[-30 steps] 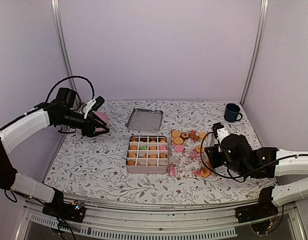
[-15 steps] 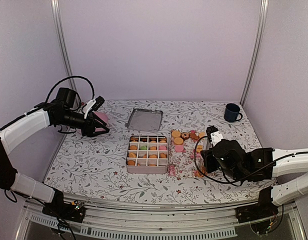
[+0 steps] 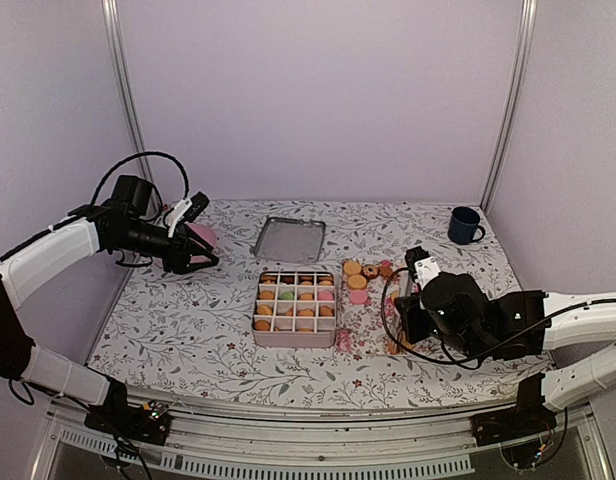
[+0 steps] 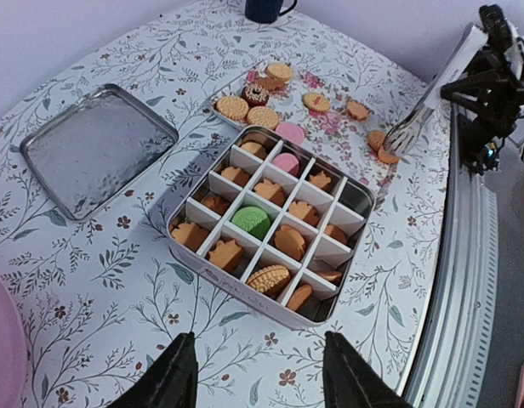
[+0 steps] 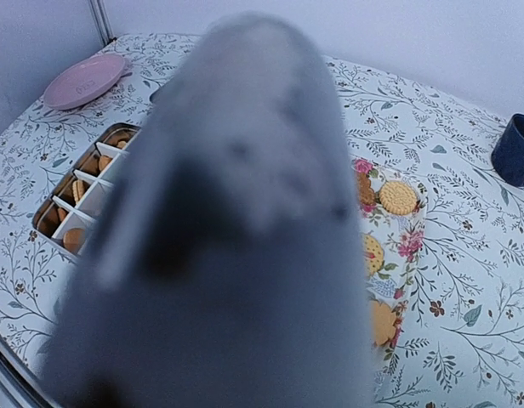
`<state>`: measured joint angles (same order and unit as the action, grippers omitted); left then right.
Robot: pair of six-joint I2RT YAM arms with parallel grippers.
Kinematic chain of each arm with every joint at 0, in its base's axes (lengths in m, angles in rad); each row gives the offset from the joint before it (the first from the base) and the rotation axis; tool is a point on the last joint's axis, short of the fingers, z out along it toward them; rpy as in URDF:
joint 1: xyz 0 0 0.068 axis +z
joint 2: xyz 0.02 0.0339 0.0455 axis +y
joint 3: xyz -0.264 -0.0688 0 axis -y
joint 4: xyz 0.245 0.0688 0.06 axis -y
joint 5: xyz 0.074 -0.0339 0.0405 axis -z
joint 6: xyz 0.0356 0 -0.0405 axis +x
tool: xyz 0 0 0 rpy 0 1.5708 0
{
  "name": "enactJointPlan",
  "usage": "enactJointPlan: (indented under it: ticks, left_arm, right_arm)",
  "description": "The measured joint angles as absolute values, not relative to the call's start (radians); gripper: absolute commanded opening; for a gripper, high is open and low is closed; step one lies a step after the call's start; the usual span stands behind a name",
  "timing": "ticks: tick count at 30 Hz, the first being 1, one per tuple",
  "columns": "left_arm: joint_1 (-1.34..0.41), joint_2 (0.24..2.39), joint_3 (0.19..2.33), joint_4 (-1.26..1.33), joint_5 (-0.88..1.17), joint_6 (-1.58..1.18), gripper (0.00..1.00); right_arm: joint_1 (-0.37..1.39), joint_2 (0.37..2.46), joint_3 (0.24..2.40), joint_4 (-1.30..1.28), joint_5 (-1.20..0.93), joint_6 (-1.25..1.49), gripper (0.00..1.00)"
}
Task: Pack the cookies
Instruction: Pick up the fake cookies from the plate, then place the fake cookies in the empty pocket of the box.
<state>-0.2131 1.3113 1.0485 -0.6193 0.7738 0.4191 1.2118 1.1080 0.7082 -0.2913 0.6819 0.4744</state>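
changed: the right arm has swung in from the right side of the flower-patterned desk (image 3: 188,320) over the floral paper mat (image 5: 408,242). The right pincer (image 4: 402,138) now holds tongs, their tips down at the mat's near end, just beside a golden cookie, and its jaws have been narrowing.
unchanged: the left arm is in the same pose at the far left.
meaning: judged to be a pick of the next loose cookie, either under way or just made. Packing is well along but not done.
cookies: small round flat cookies (image 4: 232,107), mostly golden-orange with a few pink, green or dark brown. Most sit in the cells of the square silver divided tin (image 4: 236,289). The rest lie loose on the mat just right of the tin.
tin cells: nearly all filled; the right corner cell looks empty, but this is not certain.
left pincer (image 4: 258,374): jaws wide apart with nothing between them, hovering over the desk left of the tin.
right pincer state: narrow on the tongs; cannot tell whether they grip a cookie.
hidden, right wrist view: a big blurred grey shape (image 5: 236,221) fills the middle and covers the fingertips and the target cookie.
hidden, top view: the right arm's own body covers its fingers and part of the mat.
cut off: the round pink plate (image 5: 82,81) is half behind the left arm in the top view.
others: a flat silver tin lid (image 4: 96,149) lies behind the tin, and a dark blue mug (image 3: 465,225) stands far right. Neither is touched.
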Motion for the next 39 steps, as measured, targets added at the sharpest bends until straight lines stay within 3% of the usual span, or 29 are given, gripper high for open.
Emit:
enactJointPlan:
  ticks: [9,24,39]
  left_arm:
    - [-0.213,1.311,1.048,-0.619,0.767,0.419,0.51]
    - [-0.213,1.311,1.048,-0.619,0.73,0.419,0.5]
    - [-0.212,1.311,1.047,-0.619,0.725,0.423,0.5]
  right_arm:
    - [1.212,1.123,0.782,-0.227,0.671,0.4,0.0]
    - [1.212,1.409,0.996,0.015,0.582,0.178,0.0]
    - [1.212,1.505,1.033,0.059,0.499,0.115,0.0]
